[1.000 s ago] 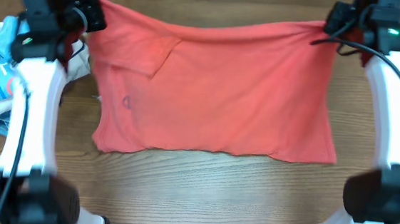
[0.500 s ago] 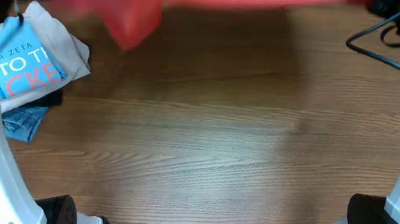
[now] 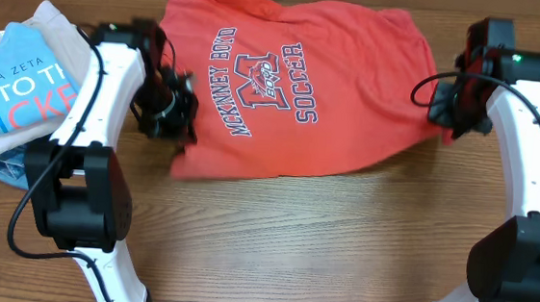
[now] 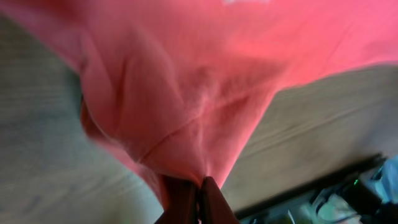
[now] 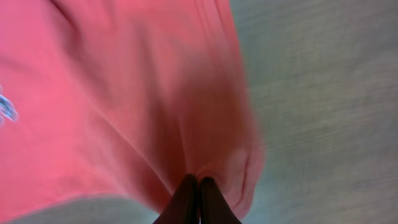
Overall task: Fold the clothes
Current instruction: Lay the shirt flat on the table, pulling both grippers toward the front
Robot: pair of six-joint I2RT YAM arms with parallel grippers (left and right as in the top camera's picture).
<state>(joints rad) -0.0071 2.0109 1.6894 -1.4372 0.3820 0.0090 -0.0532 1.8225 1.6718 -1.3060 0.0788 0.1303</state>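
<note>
Two robot arms pinch opposite sides of a coral-red T-shirt (image 3: pixel 350 119) that lies print-up at the far side of a wooden table (image 3: pixel 320 251).

The left gripper (image 4: pixel 199 190) has its jaws pressed together on a bunched lower corner, and the right gripper (image 5: pixel 198 186) nips the hem on the opposite side in the same way. Both bites look shallow, so a sharp pull may let the soft cloth slip free. An uneven pull may twist the shirt and set creases. The left arm also works near a folded blue T-shirt (image 3: pixel 13 102) and may drag it.
</note>
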